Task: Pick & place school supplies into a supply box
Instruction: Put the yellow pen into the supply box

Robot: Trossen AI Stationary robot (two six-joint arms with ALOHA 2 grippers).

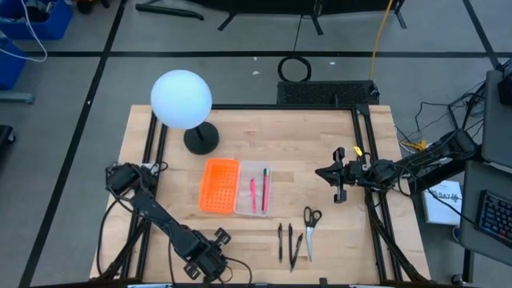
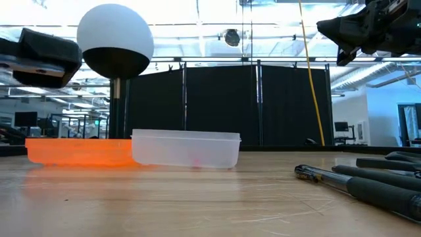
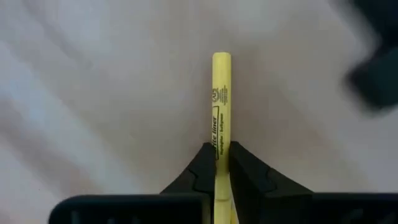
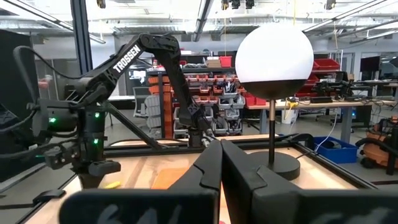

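My left gripper [image 3: 217,149] is at the table's near-left edge [image 1: 206,258], shut on a yellow highlighter [image 3: 221,93]. The high view hides that highlighter under the gripper. My right gripper [image 4: 221,148] is shut and empty. It hovers above the table's right side [image 1: 337,182], right of the trays. The clear supply box [image 1: 255,190] rests flat on the table with two pink pens [image 1: 258,194] inside. Black-handled scissors [image 1: 310,222] and dark pens [image 1: 288,242] lie on the table near the front edge. My left gripper pinches the yellow highlighter between its two fingers [image 3: 200,163], on the printed barrel [image 3: 217,144]. The rest of the barrel sticks out past the fingertips, its far end [image 3: 221,59] free. A yellow tip [image 4: 112,184] shows low by the table; whether it is lifted, I cannot tell.
An orange tray [image 1: 220,186] sits against the clear box's left side. A lamp with a white globe [image 1: 182,99] and a black base [image 1: 201,139] stands behind the trays. Bare wood lies between the left gripper and the trays.
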